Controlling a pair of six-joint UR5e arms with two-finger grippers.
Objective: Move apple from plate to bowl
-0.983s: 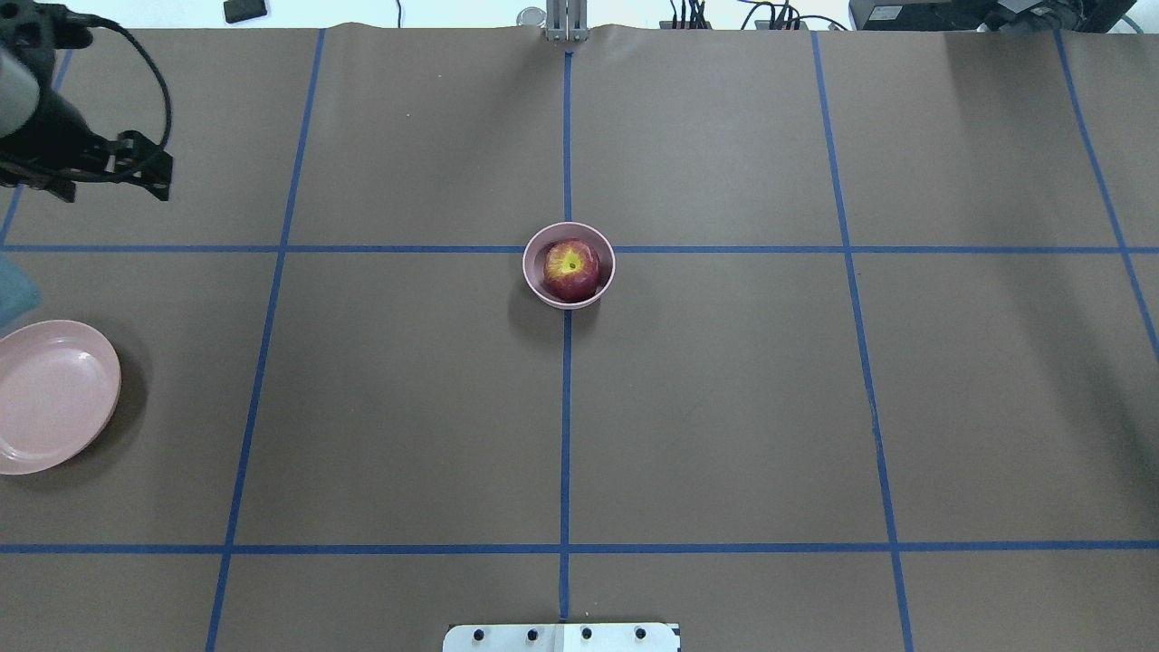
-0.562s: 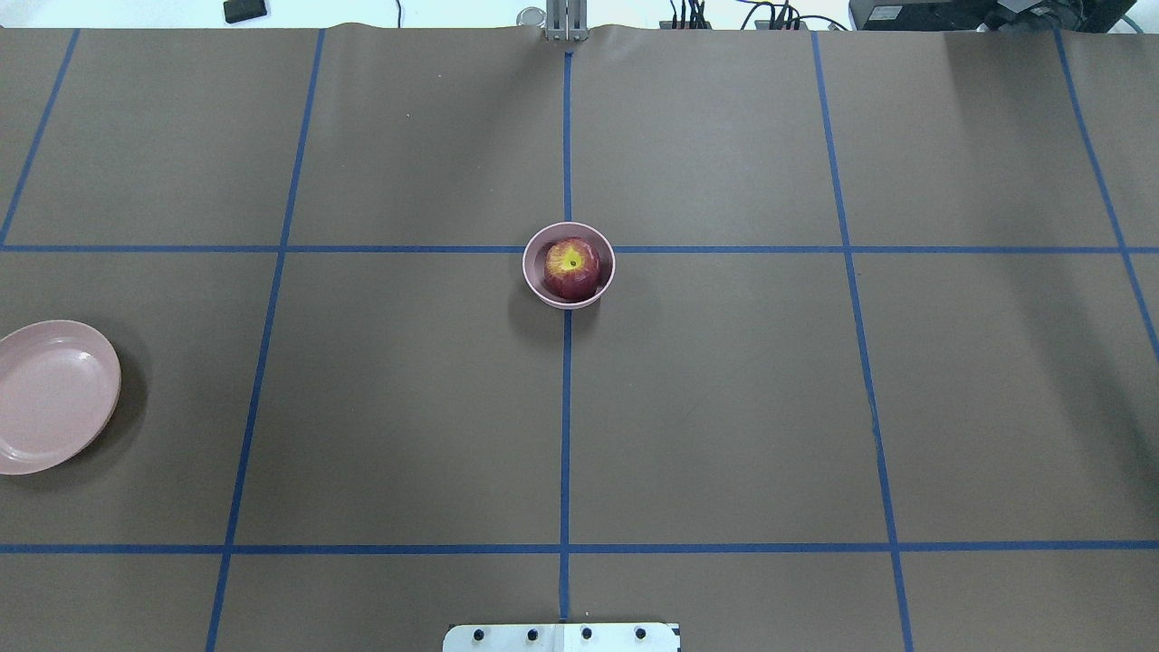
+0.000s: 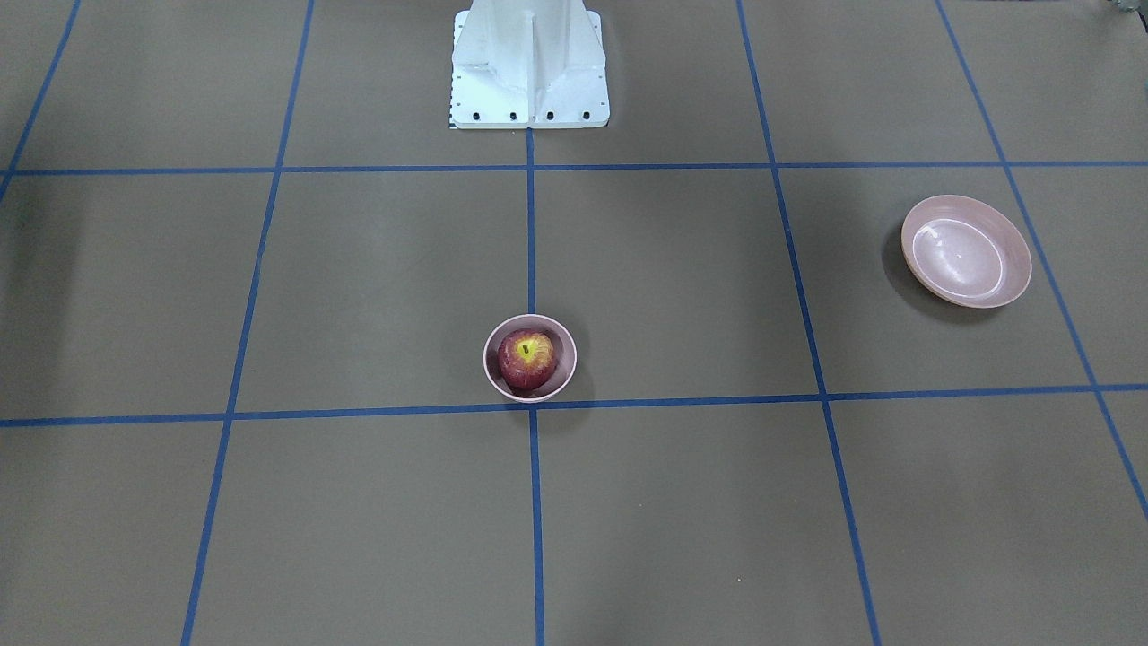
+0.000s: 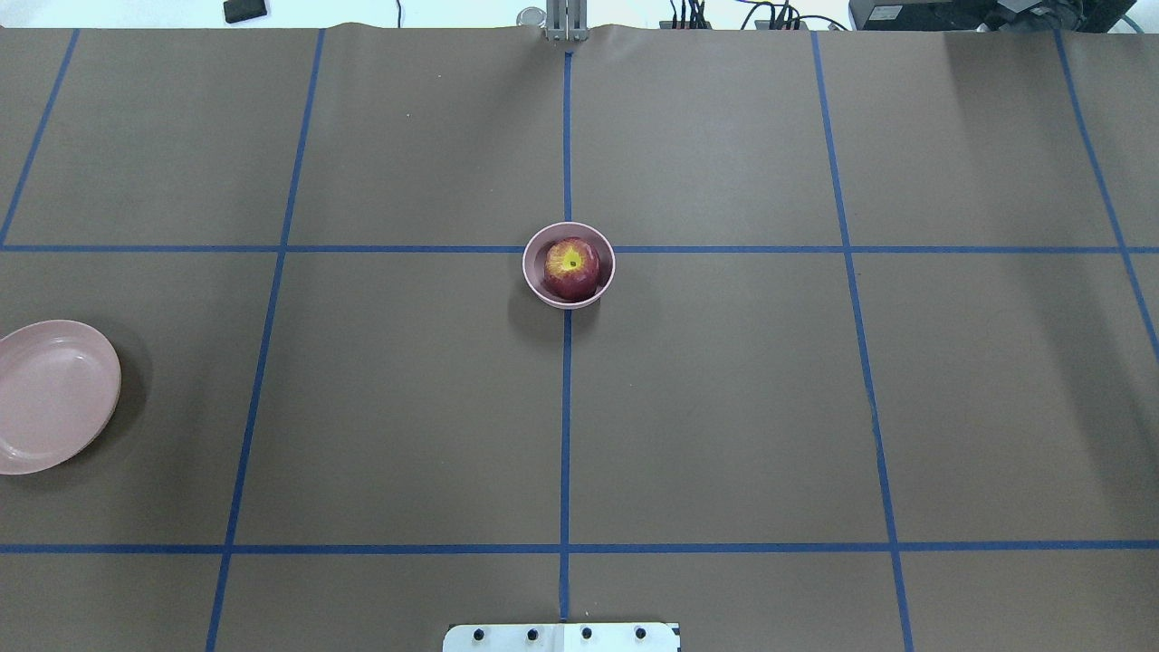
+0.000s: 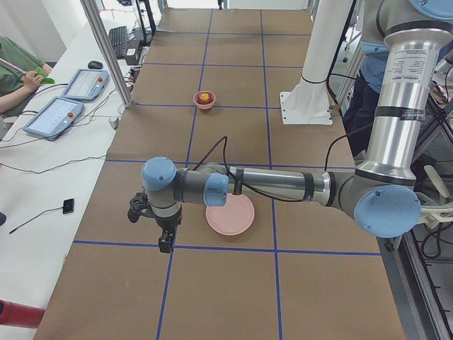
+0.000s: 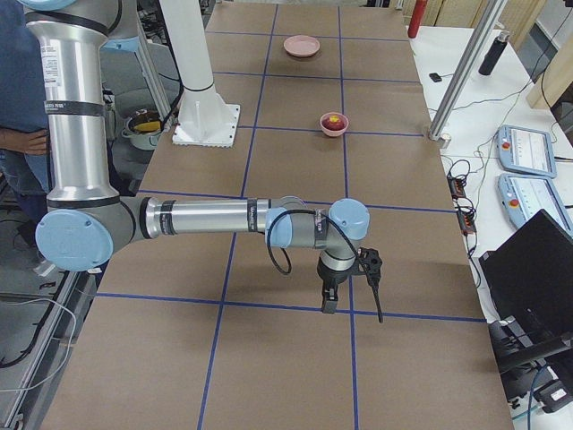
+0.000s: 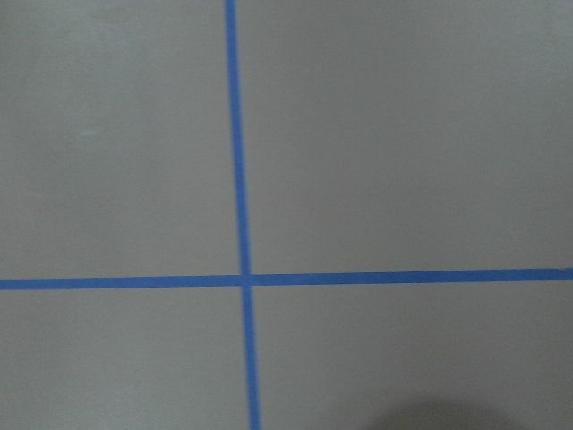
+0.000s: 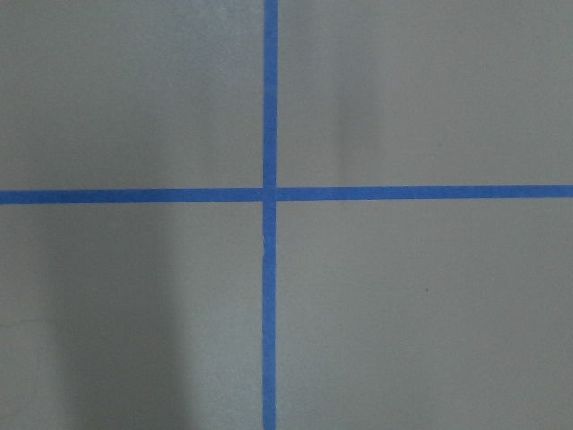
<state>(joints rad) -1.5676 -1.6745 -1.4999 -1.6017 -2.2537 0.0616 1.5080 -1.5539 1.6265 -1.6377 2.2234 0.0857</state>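
Task looked done: apple (image 4: 571,268) sat in bowl (image 4: 531,276) at table ctr, plate (image 4: 54,398) bare at far left. L gripper (image 5: 165,244) & R gripper (image 6: 329,305) hung at table ends, prob. clear since nothing left to carry. Jaws: can't tell.

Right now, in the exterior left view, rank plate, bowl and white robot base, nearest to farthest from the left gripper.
1. plate, right beside the left gripper
2. bowl, far down the table
3. white robot base, farthest, toward the view's right

I see the dark red apple (image 4: 571,269) sitting stem-up, yellow patch showing, inside the small pink bowl (image 4: 529,268) straight ahead of me, the shallow pink plate (image 4: 50,398) lying well apart on my left.
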